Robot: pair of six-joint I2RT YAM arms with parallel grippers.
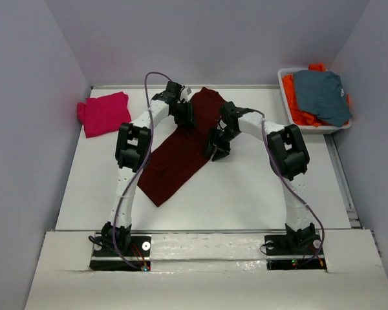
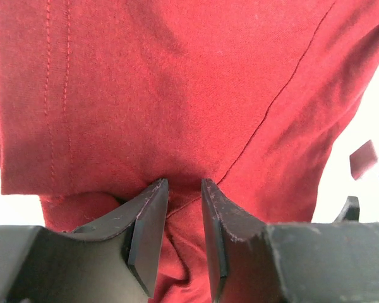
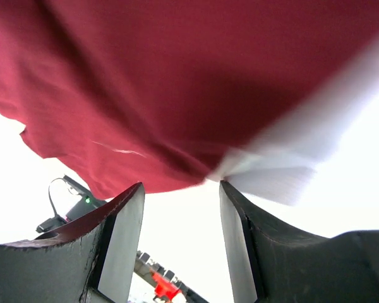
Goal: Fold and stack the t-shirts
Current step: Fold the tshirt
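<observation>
Counter [image 1: 258, 187]: bare white stretch nearest the arm bases, open room on both sides of the cloth. Maroon t-shirt [image 1: 178, 161] lies as a long diagonal band. Its near corner stops well short of the counter's front edge, closer in than both pincers.

Right pincer [image 1: 216, 150] sits at the band's right edge, about mid-length. Its own wrist view shows it released: fingers [image 3: 123, 246] wide apart, white counter between them, cloth edge just beyond the tips. That edge is blurred, so contact is unreadable.

Left pincer [image 1: 183, 116] is farther up, on the band's left edge. From overhead the wrist hides its fingers and part of the cloth. The left wrist view fills this in: fingers part open over the maroon shirt.

Pink t-shirt [image 1: 105, 113]: well left of the left pincer, by the counter's left edge.

Basket [image 1: 286, 97]: well right of the right pincer, far corner. Grey-blue garment [image 1: 322, 95] lies over orange garment [image 1: 299, 111].
</observation>
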